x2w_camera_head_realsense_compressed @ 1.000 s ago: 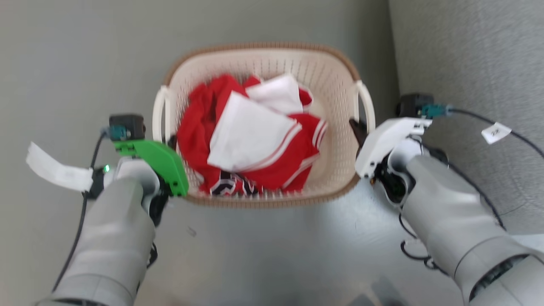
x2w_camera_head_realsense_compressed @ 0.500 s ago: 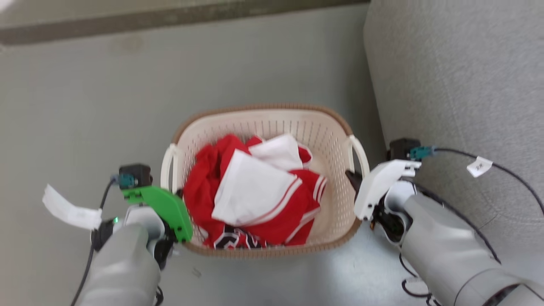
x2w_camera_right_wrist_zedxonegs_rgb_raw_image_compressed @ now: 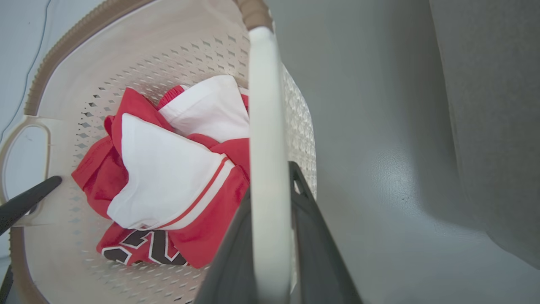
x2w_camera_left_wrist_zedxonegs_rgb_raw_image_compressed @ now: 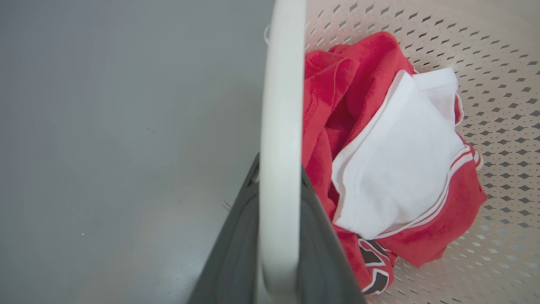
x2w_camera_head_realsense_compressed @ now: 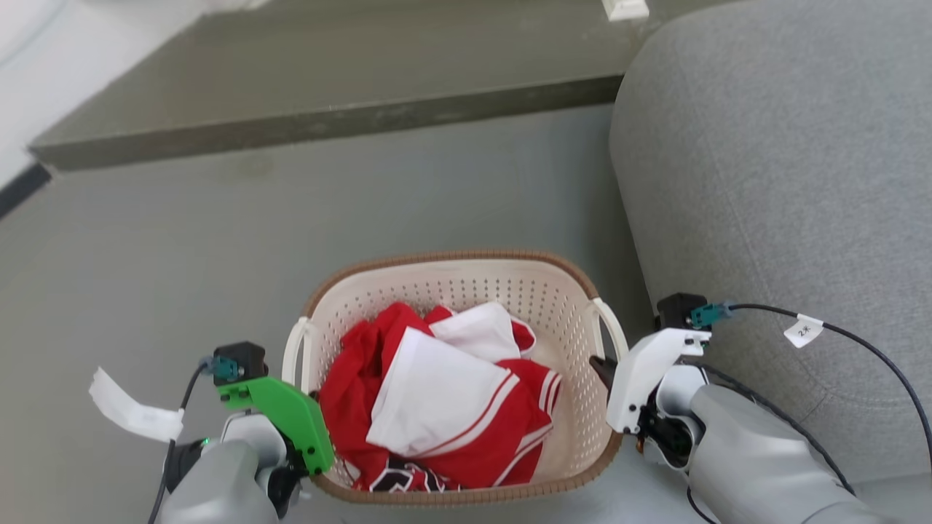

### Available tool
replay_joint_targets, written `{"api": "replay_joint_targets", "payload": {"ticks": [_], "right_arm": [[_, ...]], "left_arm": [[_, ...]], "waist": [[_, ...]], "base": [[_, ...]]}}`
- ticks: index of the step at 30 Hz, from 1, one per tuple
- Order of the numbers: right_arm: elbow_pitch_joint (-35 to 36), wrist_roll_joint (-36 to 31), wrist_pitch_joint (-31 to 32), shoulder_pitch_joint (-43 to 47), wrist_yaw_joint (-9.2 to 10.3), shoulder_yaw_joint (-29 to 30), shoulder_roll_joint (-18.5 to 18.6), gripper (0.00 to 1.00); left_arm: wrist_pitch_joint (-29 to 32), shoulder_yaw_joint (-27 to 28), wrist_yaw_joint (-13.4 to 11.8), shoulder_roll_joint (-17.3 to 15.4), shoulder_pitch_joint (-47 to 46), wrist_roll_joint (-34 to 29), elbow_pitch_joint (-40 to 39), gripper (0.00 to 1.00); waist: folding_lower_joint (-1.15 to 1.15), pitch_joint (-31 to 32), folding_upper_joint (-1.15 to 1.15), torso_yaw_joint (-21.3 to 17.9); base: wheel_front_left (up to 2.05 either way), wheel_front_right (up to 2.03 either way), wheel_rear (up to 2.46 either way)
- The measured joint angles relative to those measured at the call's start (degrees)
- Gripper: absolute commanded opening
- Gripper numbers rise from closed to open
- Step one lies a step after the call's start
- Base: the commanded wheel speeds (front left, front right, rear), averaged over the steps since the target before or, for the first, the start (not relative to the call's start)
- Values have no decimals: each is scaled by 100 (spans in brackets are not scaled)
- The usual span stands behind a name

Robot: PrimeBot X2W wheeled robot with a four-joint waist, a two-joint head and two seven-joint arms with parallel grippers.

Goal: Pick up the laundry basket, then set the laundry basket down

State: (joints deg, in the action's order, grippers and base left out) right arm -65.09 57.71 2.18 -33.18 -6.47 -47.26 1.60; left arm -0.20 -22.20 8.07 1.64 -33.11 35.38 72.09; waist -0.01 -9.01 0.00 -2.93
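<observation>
2 handles [x2w_camera_head_realsense_compressed: 294, 351] clamped by left pincer [x2w_camera_left_wrist_zedxonegs_rgb_raw_image_compressed: 279, 169] and right pincer [x2w_camera_right_wrist_zedxonegs_rgb_raw_image_compressed: 272, 181]; laundry basket [x2w_camera_head_realsense_compressed: 444, 257] upright, long axis left-right.

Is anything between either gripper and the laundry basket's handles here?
Nothing visible. The left gripper clamps the left handle of the laundry basket, the right gripper the right handle. A grey sofa stands beside it on the right.

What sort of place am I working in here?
Probably a home living area, or a mock-up of one: a grey upholstered sofa stands beside the laundry basket of red and white clothes, with a smooth grey floor.
</observation>
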Motion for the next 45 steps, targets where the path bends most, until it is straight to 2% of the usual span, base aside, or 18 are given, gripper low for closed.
{"api": "replay_joint_targets", "payload": {"ticks": [13,27,45], "right_arm": [[65,154,201,291,0,-166,13,0],[77,230,341,333,5,-293,38,0],[93,288,341,332,54,-355,65,0]], "left_arm": [[126,-38,0,-9,384,245,-1,0],[268,-207,-10,-58,476,327,-124,0],[294,-334,-160,-75,502,427,-318,0]], "waist": [[0,494,0,-23],[0,580,0,-26],[0,553,0,-31]], "base": [[0,0,0],[0,0,0],[0,0,0]]}}
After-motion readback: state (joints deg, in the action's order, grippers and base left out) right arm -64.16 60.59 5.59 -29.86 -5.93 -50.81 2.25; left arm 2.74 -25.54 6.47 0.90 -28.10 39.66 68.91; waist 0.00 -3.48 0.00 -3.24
